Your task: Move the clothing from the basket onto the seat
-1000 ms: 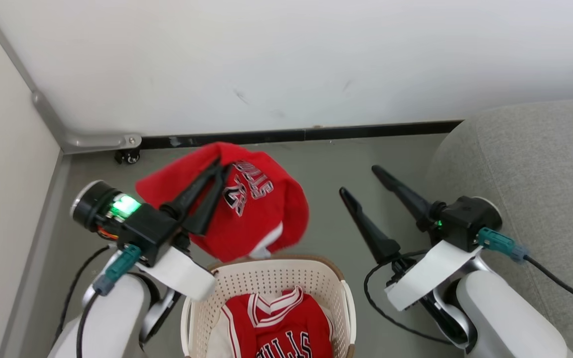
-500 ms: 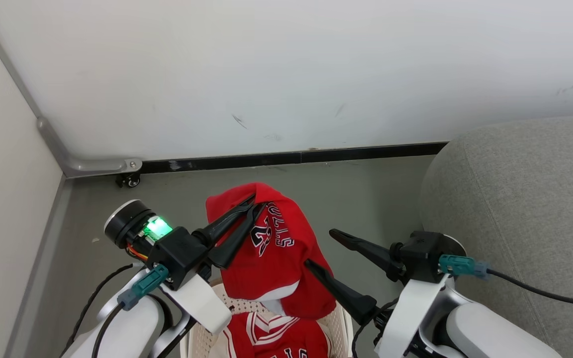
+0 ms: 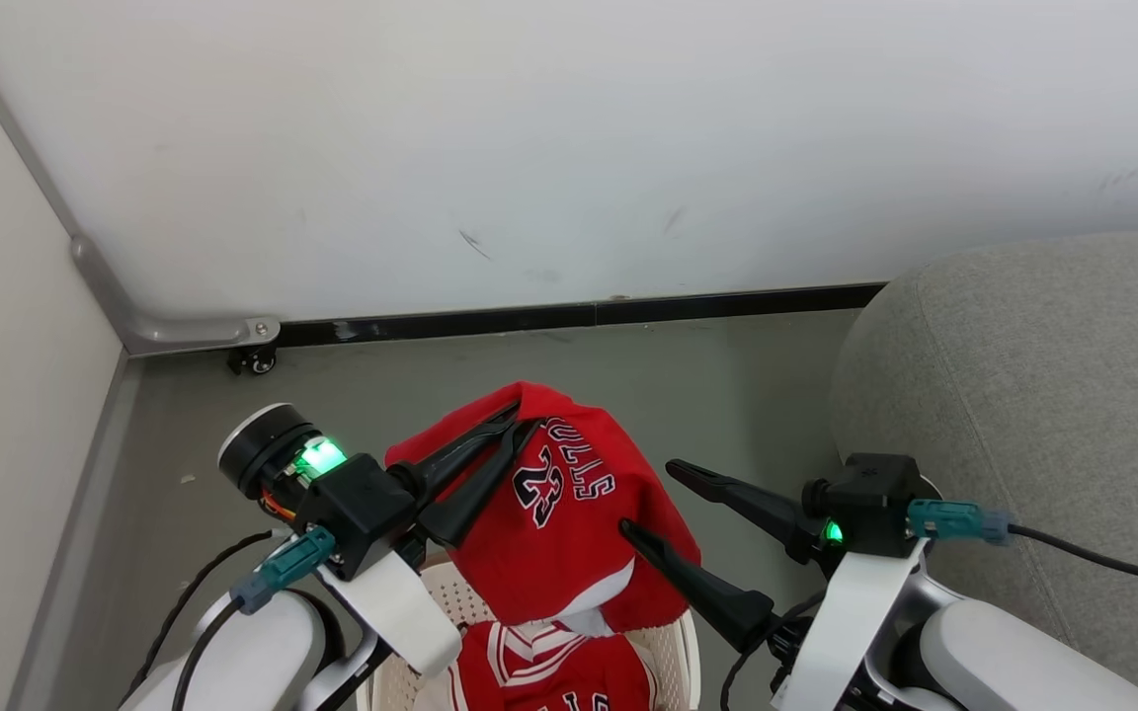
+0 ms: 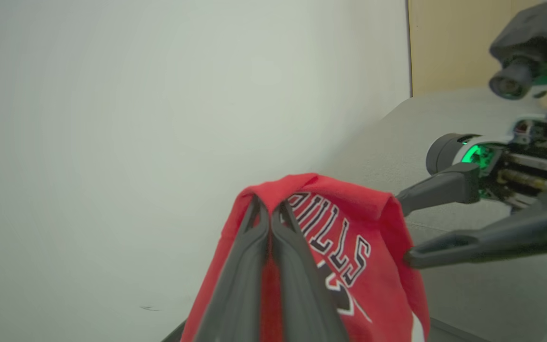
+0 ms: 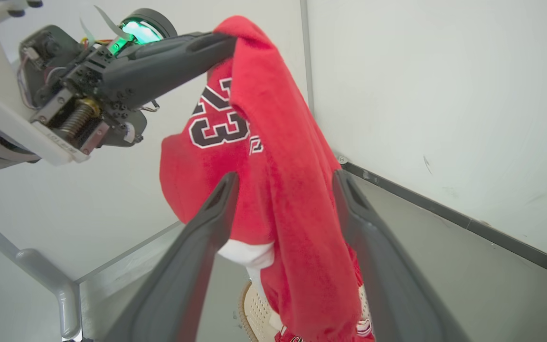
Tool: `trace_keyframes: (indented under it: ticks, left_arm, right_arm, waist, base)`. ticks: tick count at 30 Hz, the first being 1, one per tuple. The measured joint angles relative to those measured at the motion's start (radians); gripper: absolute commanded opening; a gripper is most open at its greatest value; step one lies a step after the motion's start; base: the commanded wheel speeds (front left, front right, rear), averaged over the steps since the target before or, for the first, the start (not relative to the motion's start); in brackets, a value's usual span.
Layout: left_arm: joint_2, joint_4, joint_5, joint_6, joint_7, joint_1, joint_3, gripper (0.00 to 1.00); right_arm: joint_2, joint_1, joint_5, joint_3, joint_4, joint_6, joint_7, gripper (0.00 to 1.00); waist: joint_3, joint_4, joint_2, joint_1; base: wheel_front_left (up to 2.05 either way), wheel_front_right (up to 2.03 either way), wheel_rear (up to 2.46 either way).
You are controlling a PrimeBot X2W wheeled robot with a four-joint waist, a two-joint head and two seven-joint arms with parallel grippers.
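The clothing is two red pieces. The red shorts with "BULLS" and 23 hang in the air from my left gripper, which is shut on their top fold, just above the basket. In the basket lies the red jersey with white striped trim. My right gripper is open at the shorts' right edge. In the right wrist view the shorts hang between its spread fingers. The left wrist view shows my shut fingers pinching the shorts. The grey seat stands to the right.
A white wall with a black skirting strip runs close behind. A pale panel and a grey metal bracket with a small caster close the left corner. Grey floor lies between the wall, the basket and the seat.
The camera has tilted since the oldest frame. My right gripper has swung left, its open fingers now around the hanging shorts. The left gripper with the shorts has moved right, nearer the right gripper.
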Motion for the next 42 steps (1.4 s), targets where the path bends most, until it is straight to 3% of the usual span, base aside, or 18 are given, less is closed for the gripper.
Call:
trace_keyframes:
  ticks: [12, 14, 15, 18, 20, 21, 33, 34, 36, 37, 42]
  left_arm:
    - [0.009, -0.026, -0.055, 0.0, 0.018, -0.034, -0.068, 0.0]
    - [0.009, -0.027, -0.072, 0.0, 0.018, -0.034, -0.075, 0.0]
    - [0.009, -0.029, -0.082, 0.0, 0.018, -0.034, -0.076, 0.0]
    - [0.009, -0.031, -0.099, 0.0, 0.018, -0.034, -0.08, 0.0]
    - [0.009, -0.031, -0.115, 0.0, 0.018, -0.034, -0.08, 0.0]
    - [0.01, -0.031, -0.121, 0.0, 0.018, -0.034, -0.081, 0.0]
    - [0.034, 0.024, -0.195, 0.0, 0.018, -0.022, -0.093, 0.02]
    - [0.036, 0.026, -0.2, 0.0, 0.018, -0.022, -0.099, 0.22]
    - [0.038, 0.027, -0.208, 0.0, 0.017, -0.022, -0.109, 0.49]
    - [0.038, 0.027, -0.212, 0.0, 0.016, -0.022, -0.112, 1.0]
    - [0.039, 0.026, -0.221, 0.0, 0.007, -0.022, -0.126, 1.0]
  right_arm:
    - [0.007, -0.077, 0.04, 0.092, 0.049, 0.0, 0.01, 1.0]
    - [0.013, -0.086, 0.04, 0.107, 0.055, 0.0, 0.01, 0.73]
    - [0.015, -0.09, 0.04, 0.114, 0.058, 0.0, 0.01, 0.5]
    - [0.016, -0.107, 0.04, 0.131, 0.075, 0.0, 0.006, 0.33]
    - [0.016, -0.11, 0.04, 0.141, 0.086, 0.0, -0.001, 0.08]
    - [0.016, -0.113, 0.04, 0.146, 0.089, 0.0, -0.006, 0.0]
    - [-0.004, -0.121, 0.053, 0.124, 0.12, 0.0, -0.086, 0.0]
    - [-0.01, -0.121, 0.057, 0.119, 0.123, 0.0, -0.093, 0.0]
    - [-0.025, -0.121, 0.058, 0.103, 0.131, 0.0, -0.103, 0.0]
    - [-0.032, -0.121, 0.058, 0.094, 0.137, 0.0, -0.106, 0.0]
    - [-0.06, -0.121, 0.058, 0.063, 0.152, 0.0, -0.127, 0.0]
  waist:
    - [0.011, 0.011, 0.0, 0.0]
    - [0.011, 0.013, 0.0, 0.0001]
    - [0.012, 0.014, 0.0, 0.0]
    - [0.012, 0.017, 0.0, 0.0]
    - [0.012, 0.017, 0.0, 0.0]
    - [0.012, 0.017, 0.0, 0.0]
    - [0.009, 0.002, 0.0, 0.0]
    - [0.008, -0.001, 0.0, 0.0]
    - [0.007, -0.006, 0.0, 0.0]
    - [0.007, -0.008, 0.0, 0.0001]
    - [0.005, -0.02, 0.0, 0.0]
  base:
    - [0.0, 0.0, 0.0]
    - [0.0, 0.0, 0.0]
    - [0.0, 0.0, 0.0]
    - [0.0, 0.0, 0.0]
    - [0.0, 0.0, 0.0]
    - [0.0, 0.0, 0.0]
    - [0.0, 0.0, 0.0]
    - [0.0, 0.0, 0.0]
    - [0.0, 0.0, 0.0]
    - [0.0, 0.0, 0.0]
    - [0.0, 0.0, 0.0]
